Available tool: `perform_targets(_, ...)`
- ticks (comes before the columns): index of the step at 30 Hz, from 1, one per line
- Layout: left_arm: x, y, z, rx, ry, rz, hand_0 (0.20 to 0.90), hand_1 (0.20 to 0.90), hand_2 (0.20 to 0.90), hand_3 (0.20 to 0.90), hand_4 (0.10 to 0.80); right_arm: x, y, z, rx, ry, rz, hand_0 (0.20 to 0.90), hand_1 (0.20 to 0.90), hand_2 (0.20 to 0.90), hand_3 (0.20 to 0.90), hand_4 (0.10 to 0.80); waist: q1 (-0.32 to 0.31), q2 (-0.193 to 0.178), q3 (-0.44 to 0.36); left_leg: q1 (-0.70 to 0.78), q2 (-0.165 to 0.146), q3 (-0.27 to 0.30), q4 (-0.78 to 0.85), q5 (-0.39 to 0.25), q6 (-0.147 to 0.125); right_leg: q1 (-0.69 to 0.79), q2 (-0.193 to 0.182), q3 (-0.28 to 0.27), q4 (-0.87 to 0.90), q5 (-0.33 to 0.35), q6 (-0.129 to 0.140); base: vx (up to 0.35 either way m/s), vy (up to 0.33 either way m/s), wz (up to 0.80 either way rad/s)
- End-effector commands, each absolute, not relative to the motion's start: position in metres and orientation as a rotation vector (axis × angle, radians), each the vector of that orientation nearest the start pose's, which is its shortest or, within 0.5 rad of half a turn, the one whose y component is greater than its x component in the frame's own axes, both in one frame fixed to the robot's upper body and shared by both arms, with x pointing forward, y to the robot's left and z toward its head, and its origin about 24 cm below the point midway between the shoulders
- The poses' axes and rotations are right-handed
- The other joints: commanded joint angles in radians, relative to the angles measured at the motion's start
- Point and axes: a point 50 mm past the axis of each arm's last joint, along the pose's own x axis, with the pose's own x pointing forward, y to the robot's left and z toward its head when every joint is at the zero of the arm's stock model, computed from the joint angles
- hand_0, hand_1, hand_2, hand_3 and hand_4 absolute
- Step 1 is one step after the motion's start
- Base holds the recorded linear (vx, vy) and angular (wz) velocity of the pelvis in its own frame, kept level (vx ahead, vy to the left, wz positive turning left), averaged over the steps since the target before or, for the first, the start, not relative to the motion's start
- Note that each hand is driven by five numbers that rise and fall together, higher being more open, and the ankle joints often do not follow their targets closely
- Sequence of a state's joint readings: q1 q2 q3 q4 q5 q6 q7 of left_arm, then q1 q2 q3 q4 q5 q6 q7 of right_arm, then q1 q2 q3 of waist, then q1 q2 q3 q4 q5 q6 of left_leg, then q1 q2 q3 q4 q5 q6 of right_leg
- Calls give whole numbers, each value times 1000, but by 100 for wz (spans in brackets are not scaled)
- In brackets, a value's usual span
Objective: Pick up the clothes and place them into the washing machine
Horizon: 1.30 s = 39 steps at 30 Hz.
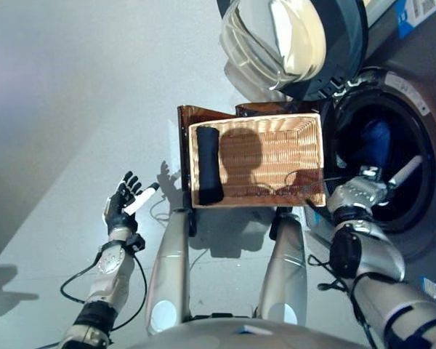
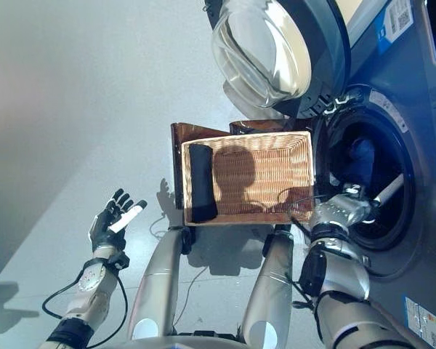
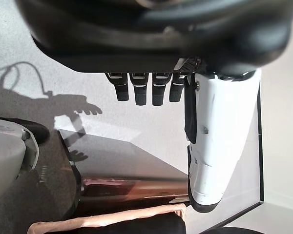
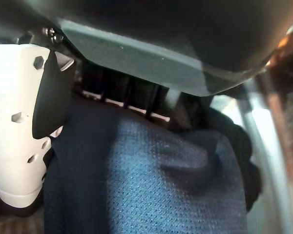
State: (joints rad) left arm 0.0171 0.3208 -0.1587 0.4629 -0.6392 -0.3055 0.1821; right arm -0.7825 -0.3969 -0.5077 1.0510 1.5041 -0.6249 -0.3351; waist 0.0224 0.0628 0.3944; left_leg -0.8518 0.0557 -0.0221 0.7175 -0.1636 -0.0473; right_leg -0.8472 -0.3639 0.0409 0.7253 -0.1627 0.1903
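Observation:
A dark rolled cloth lies along the left side of a wicker basket. My right hand is at the mouth of the washing machine's drum, its white-covered thumb pointing inward. A blue cloth lies right against this hand in the right wrist view, and from the head it shows inside the drum. My left hand hovers open over the floor to the left of the basket, holding nothing.
The basket rests on a brown stool directly before me. The washer's round glass door is swung open above the basket's far right corner. Grey floor spreads to the left.

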Motion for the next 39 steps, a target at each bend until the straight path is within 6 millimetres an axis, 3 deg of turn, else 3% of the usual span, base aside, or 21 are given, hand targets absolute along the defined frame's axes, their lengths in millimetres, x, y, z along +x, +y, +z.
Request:
perform_targets(1,214,257,-25,-160,161,384,900,900,900,900,800,285,-402,123,1283,-698,-1317,200,200,200,200,300,12,20,-84,12,49,-65,-38,3,-67,19,-17,33,-52,91,-11,0,0,0)
perform_targets(5,213,258,-24,-140,165,382,900,900,900,900,800,282,-416,155,1291,-780,-1346,200,200,200,200,300,15,20,-90,7,50,-61,-38,3,-65,13,-16,39,-51,94,-9,0,0,0)
perform_targets(7,213,257,-24,-140,166,375,900,900,900,900,800,278,-421,161,1305,-795,-1378,200,200,200,200,300,13,22,-90,5,50,-61,-36,3,-66,12,-17,41,-51,94,-9,0,0,0)
perform_targets(17,207,264,-25,-140,174,408,900,900,900,900,800,264,-436,178,1277,-825,-1451,200,200,200,200,300,7,22,-100,3,53,-58,-37,0,-67,9,-16,41,-53,94,-11,0,0,0)
perform_targets(24,209,262,-24,-155,168,406,900,900,900,900,800,274,-428,174,1284,-794,-1427,200,200,200,200,300,6,22,-97,3,52,-52,-36,-2,-65,8,-14,46,-57,100,-11,1,2,-1)
perform_targets(25,209,262,-24,-155,168,406,900,900,900,900,800,274,-427,174,1284,-794,-1427,244,244,244,244,331,5,22,-97,3,52,-52,-36,-2,-65,7,-13,46,-57,100,-11,1,5,-5)
perform_targets(26,208,262,-24,-155,168,406,900,900,900,900,800,274,-427,174,1284,-794,-1427,609,609,609,609,592,5,22,-98,3,52,-52,-36,-2,-65,7,-13,46,-57,100,-11,9,-2,-4)
perform_targets(27,209,262,-24,-153,168,408,900,900,900,900,800,275,-426,170,1286,-776,-1428,900,900,900,900,800,5,21,-98,4,53,-52,-37,-2,-65,9,-13,45,-57,99,-11,0,0,0)
perform_targets(39,207,265,-25,-169,172,426,900,900,900,900,800,287,-409,147,1305,-672,-1428,900,900,900,900,800,7,21,-98,15,54,-46,-51,4,-65,22,-12,41,-73,108,-13,0,0,0)
